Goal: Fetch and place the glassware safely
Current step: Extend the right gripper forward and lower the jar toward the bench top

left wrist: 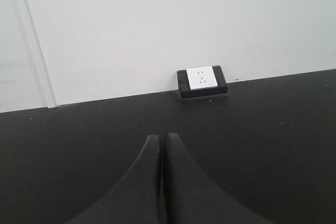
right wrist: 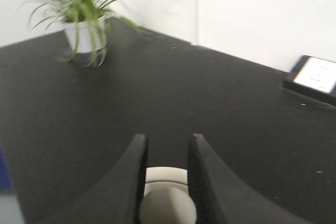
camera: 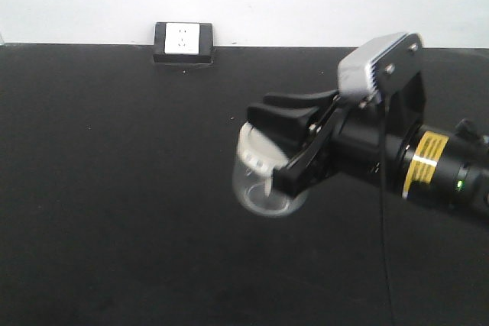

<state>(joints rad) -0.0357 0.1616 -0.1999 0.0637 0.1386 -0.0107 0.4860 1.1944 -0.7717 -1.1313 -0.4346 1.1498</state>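
One glass jar (camera: 263, 185) with a cream lid hangs near the middle of the front view over the black desk (camera: 114, 188), tilted with its lid toward 12 o'clock. The two right fingers (camera: 294, 167) clamp it, one on each side. The two left fingers (left wrist: 142, 182) are pressed together, holding nothing. One wall socket (camera: 183, 40) lies at the jar's 11 o'clock. One potted plant (right wrist: 84, 19) shows at 10 o'clock in the right wrist view.

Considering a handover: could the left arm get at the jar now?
Probably not easily: the right claw is shut on the jar, fingers covering its sides, while the left claw is shut and faces the wall socket, jar out of its view.
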